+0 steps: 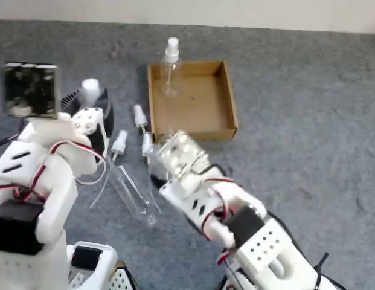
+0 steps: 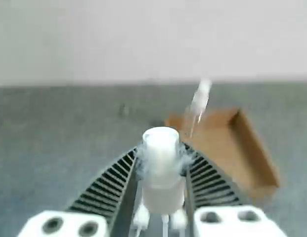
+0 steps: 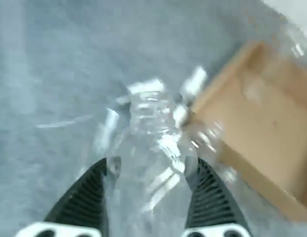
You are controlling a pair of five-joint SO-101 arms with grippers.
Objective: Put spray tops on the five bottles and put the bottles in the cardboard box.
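My left gripper [image 2: 161, 153] is shut on a white spray top [image 2: 160, 170] and holds it upright above the grey table, left of the cardboard box [image 1: 230, 99]; in the high view this gripper [image 1: 93, 103] sits at the left. My right gripper [image 3: 152, 165] is shut on a clear open-necked bottle [image 3: 153, 143], held just in front of the box's near wall [image 3: 227, 158]; the high view has that bottle [image 1: 178, 151] at the centre. One bottle with a spray top [image 1: 171, 66] is in the box's far left corner.
Three loose spray tops [image 1: 139, 115] [image 1: 119, 144] [image 1: 147, 144] lie left of the box. A clear bottle lies on the table between the two arms. The black block [image 1: 30, 89] at the far left is part of my left arm. The carpet right of the box is bare.
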